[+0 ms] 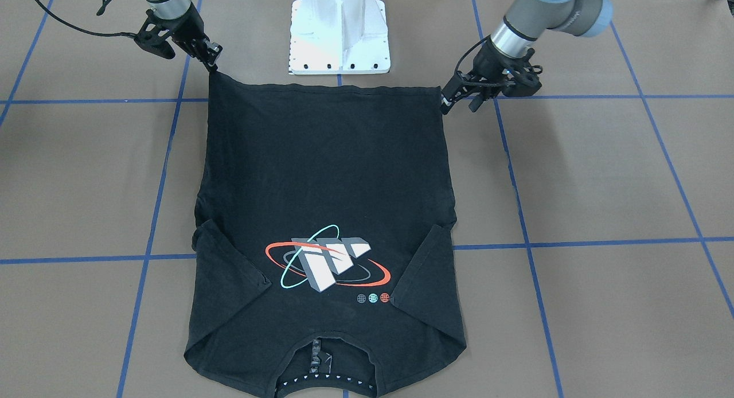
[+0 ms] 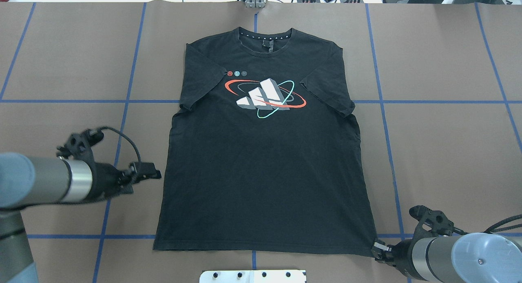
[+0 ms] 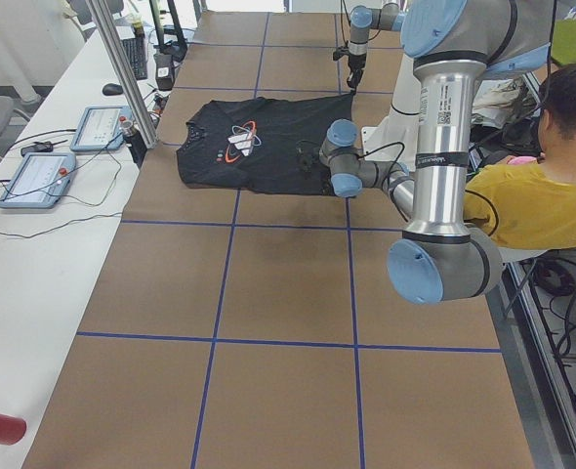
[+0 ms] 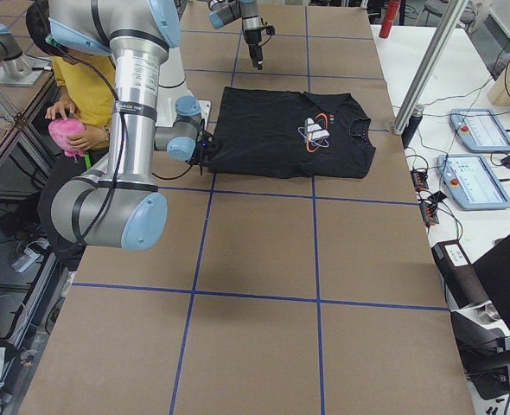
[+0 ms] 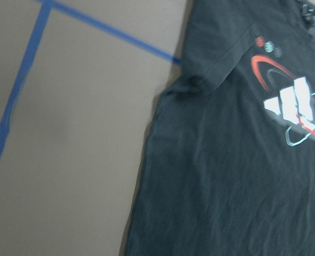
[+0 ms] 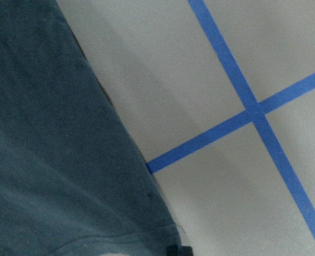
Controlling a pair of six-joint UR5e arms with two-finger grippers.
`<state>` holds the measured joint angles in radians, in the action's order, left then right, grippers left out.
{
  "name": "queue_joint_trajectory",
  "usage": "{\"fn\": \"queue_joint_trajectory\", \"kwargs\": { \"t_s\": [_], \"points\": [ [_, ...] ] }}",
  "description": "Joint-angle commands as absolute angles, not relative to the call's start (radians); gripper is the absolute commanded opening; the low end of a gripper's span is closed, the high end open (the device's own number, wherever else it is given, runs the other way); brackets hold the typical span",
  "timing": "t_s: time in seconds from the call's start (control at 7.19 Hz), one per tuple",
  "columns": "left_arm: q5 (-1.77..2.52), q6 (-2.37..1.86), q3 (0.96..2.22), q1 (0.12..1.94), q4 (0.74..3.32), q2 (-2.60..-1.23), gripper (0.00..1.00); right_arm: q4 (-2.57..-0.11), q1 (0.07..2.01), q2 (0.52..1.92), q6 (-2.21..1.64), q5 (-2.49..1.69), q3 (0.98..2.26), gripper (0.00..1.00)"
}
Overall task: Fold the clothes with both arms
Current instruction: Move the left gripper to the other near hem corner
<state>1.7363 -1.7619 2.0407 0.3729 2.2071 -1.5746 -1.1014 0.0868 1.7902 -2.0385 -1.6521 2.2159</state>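
The black T-shirt point(image 1: 327, 174) point(image 2: 265, 152) lies flat on the brown table, graphic up, collar away from the robot and sleeves tucked inward. My right gripper point(image 1: 213, 61) point(image 2: 378, 248) is down at the hem's right corner and shut on it. That corner peaks toward its tip, and the right wrist view shows the hem edge point(image 6: 50, 160) close up. My left gripper point(image 1: 459, 104) point(image 2: 155, 173) hovers open just off the shirt's left side edge, holding nothing. The left wrist view looks down on the left sleeve and graphic point(image 5: 293, 109).
The white pedestal base point(image 1: 339, 36) point(image 2: 253, 276) stands just behind the hem. Blue tape lines point(image 2: 126, 101) grid the table. A seated person in yellow point(image 3: 537, 205) point(image 4: 73, 86) is beside the robot. Control tablets point(image 3: 39, 176) point(image 4: 480, 130) lie on the side bench.
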Motion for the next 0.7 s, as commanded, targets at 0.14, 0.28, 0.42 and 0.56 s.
{"fn": "queue_joint_trajectory", "kwargs": {
  "t_s": [0.14, 0.28, 0.42, 0.56],
  "points": [
    [1.643, -1.845, 2.046, 0.211, 2.143, -1.569, 0.77, -1.101, 0.087, 1.790, -2.039, -1.649, 2.217, 0.00],
    [1.635, -1.847, 2.051, 0.196, 2.090, -1.577, 0.76, -1.101, 0.089, 1.790, -2.039, -1.649, 2.217, 0.00],
    [1.632, -1.848, 2.054, 0.181, 2.060, -1.577, 0.75, -1.101, 0.089, 1.790, -2.039, -1.649, 2.217, 0.00],
    [1.631, -1.850, 2.052, 0.172, 2.059, -1.575, 0.74, -1.101, 0.089, 1.789, -2.039, -1.649, 2.217, 0.00]
  ]
}}
